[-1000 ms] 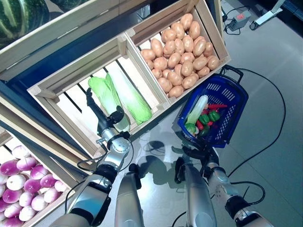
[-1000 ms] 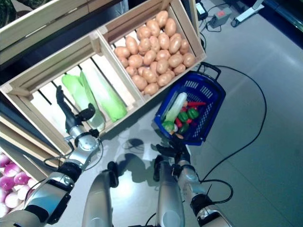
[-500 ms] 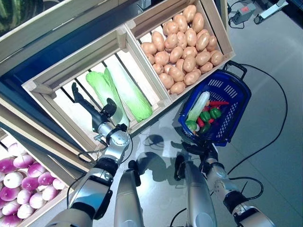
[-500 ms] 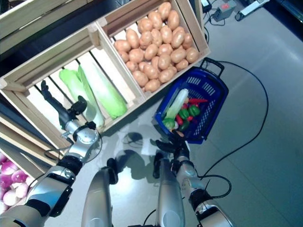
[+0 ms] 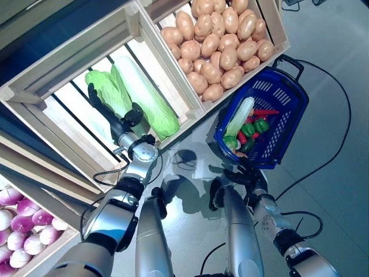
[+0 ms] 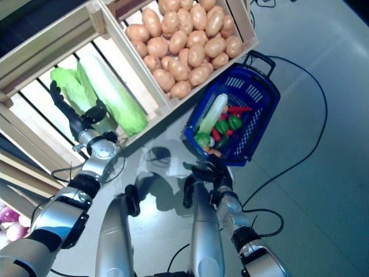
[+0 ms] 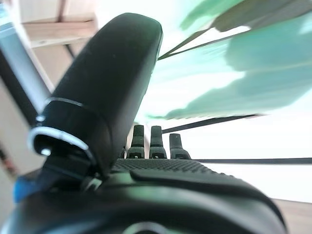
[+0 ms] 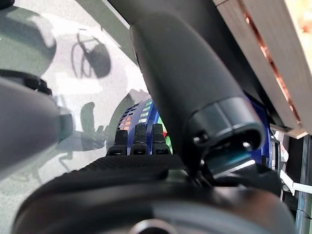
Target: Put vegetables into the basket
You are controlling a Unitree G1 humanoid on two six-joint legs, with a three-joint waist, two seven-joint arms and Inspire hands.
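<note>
**Left hand at the cabbages, basket on the floor**

Two long green napa cabbages (image 5: 134,98) lie side by side on the slats of a wooden crate (image 5: 69,55). The left hand (image 5: 112,118) reaches into that crate with straight, relaxed fingers laid beside the nearer cabbage and the thumb standing apart; it grasps nothing. Its wrist view shows pale green leaves just past the fingertips.

The blue basket (image 5: 282,124) stands on the grey floor (image 5: 328,219) just beside the crates, its black handle (image 5: 291,62) folded toward the potato crate. Inside it lie a pale green cabbage (image 5: 240,117), green peppers (image 5: 252,128) and red pieces I cannot identify.

The right hand (image 5: 247,176) hangs low near the basket's near rim, fingers extended and holding nothing.

The neighbouring crate is full of potatoes (image 5: 222,40). Purple-and-white turnips (image 5: 20,222) fill a lower crate on the left.
</note>
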